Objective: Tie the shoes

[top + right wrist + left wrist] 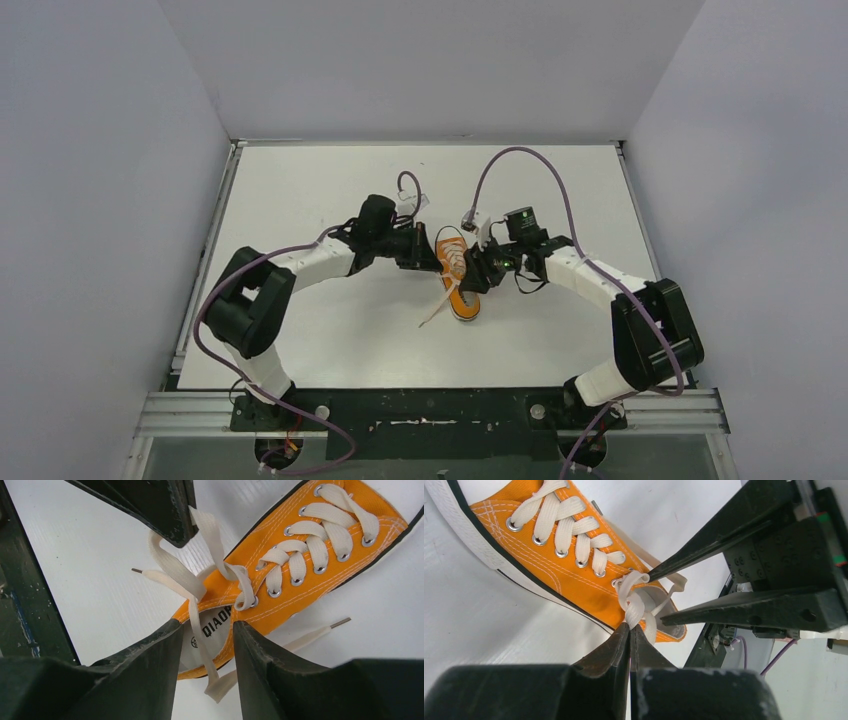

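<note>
Near the middle of the white table (330,200), between the two arms, the orange sneaker (463,296) lies with its sole down, toe away from the bases and heel opening towards them.

We judge it a light thing that will slide on the smooth tabletop if a lace is tugged hard, so pulls should be short and balanced from both sides. The canvas upper looks soft and will give; the ribbed white rubber sole (459,520) is the only stiff part. The laces (634,607) are flat, woven and limp. They fold and twist readily and should not slip much when pinched flat across their width. The best hold is on a free strand just beside the top metal eyelets (539,541), not on the hard aglet (341,622), which lies loose on the table beside the shoe.

The left gripper (629,630) has its fingers pressed together on a lace strand at the shoe's opening, lifting it into a loose loop. The right gripper (207,630) stands with its fingers apart over the heel opening. A strand runs down through the gap and across the printed insole (215,622), and nothing is pinched. No knot is formed yet; we judge the tying barely begun.
</note>
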Motion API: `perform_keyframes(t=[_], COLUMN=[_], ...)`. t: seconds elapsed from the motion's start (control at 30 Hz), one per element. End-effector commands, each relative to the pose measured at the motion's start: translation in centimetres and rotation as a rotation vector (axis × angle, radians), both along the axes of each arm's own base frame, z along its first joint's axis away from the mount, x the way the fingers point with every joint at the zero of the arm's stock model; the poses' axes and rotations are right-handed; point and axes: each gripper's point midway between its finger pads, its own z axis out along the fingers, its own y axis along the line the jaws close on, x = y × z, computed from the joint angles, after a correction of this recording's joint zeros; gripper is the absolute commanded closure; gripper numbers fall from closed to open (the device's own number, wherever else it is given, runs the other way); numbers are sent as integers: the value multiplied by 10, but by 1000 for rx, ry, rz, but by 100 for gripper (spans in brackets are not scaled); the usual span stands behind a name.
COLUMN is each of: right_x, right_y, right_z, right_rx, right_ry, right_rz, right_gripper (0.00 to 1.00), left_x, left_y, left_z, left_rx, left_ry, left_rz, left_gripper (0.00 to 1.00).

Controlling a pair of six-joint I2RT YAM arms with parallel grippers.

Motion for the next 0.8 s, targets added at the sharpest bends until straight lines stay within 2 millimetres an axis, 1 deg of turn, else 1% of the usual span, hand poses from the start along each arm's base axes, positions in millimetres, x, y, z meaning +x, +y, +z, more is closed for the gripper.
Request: perform_keyframes(t=[0.0, 0.07, 0.13, 0.2, 0.3, 0.37, 0.43, 0.47, 0.53, 0.63, 0.7, 0.77], right_x=[11, 10, 7, 4, 5, 5, 9, 10, 13, 13, 11, 10], right_y=[-1, -3, -3, -3, -3, -2, -3, -4, -6, -3, -2, -1], right_z=[8, 8, 6, 3, 2, 3, 8, 10, 14, 16, 15, 14], right_rx=[0, -7, -9, -12, -4, 3, 13, 21, 33, 64, 80, 91], right_ry=[-90, -89, -85, -81, -76, -66, -52, -40, -10, 30, 47, 54], right_rz=[-24, -34, -32, -33, -52, -67, -103, -124, -181, -229, -242, -249], right_gripper=[60, 65, 65, 63, 66, 76, 93, 99, 100, 100, 100, 100], left_x=[0, -3, -5, -5, -5, -7, -9, -12, -17, -25, -28, -27], left_y=[-1, 0, -1, -1, -2, -1, 2, 3, 6, 7, 8, 8], left_z=[34, 35, 36, 36, 36, 35, 34, 33, 29, 22, 19, 20], left_rx=[-68, -71, -79, -83, -85, -83, -76, -72, -53, -29, -4, 14], left_ry=[-70, -67, -66, -63, -57, -52, -54, -55, -51, -44, -48, -58], left_rz=[-22, -27, -33, -35, -36, -35, -28, -28, -32, -51, -66, -82], left_gripper=[100, 100, 100, 100, 100, 100, 100, 100, 100, 100, 100, 100])
